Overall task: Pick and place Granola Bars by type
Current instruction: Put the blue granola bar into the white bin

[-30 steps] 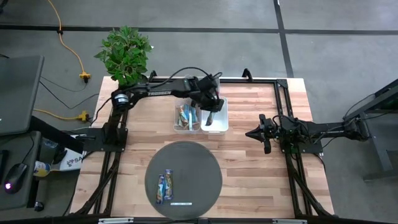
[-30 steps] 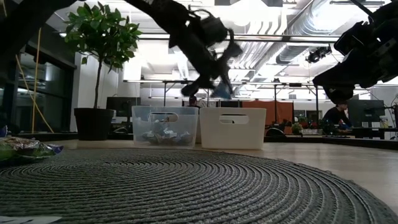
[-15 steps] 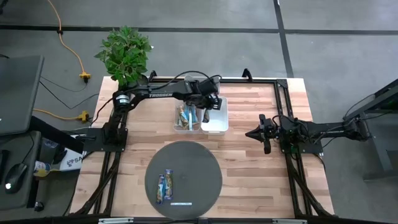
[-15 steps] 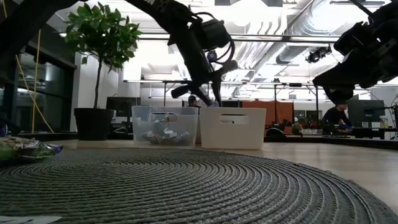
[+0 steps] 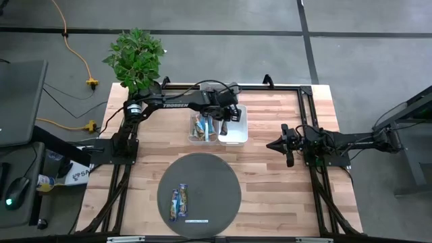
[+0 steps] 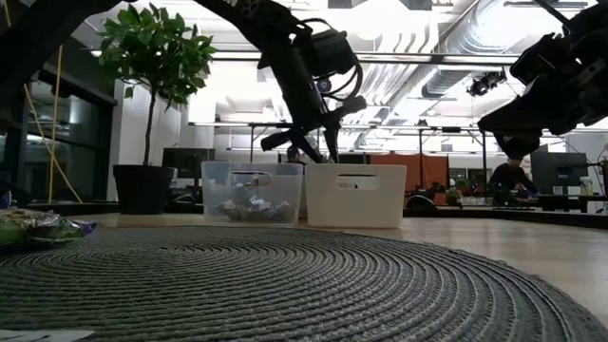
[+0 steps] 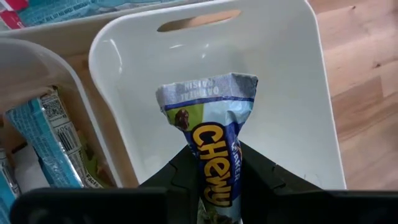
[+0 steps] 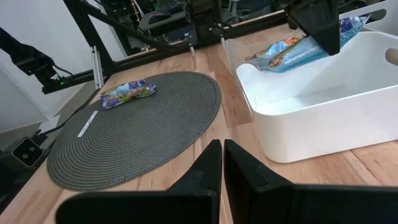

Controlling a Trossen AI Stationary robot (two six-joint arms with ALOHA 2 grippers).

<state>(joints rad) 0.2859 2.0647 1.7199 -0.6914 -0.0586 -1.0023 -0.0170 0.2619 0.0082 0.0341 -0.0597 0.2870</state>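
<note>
- Big change: my left arm has swung back from over the white bin's (image 5: 233, 128) far side to hang nearer the seam with the clear bin (image 5: 202, 127), and has lowered a bit. Looks to me like I'm lining up the drop, so this bar is nearly sorted.
- My left claw (image 7: 214, 171) is clamped on a Chewy granola bar (image 7: 211, 134), hanging over the white bin, which looks empty.
- That bar's long axis runs straight out from the claw, free end aimed down into the bin.
- Two more bars (image 5: 178, 201) wait on the round mat (image 5: 216, 179), lying side by side, long axes running toward the bins.
- My right claw (image 8: 222, 152) is parked by the bench's right edge, pinched together, holding nothing.
</note>
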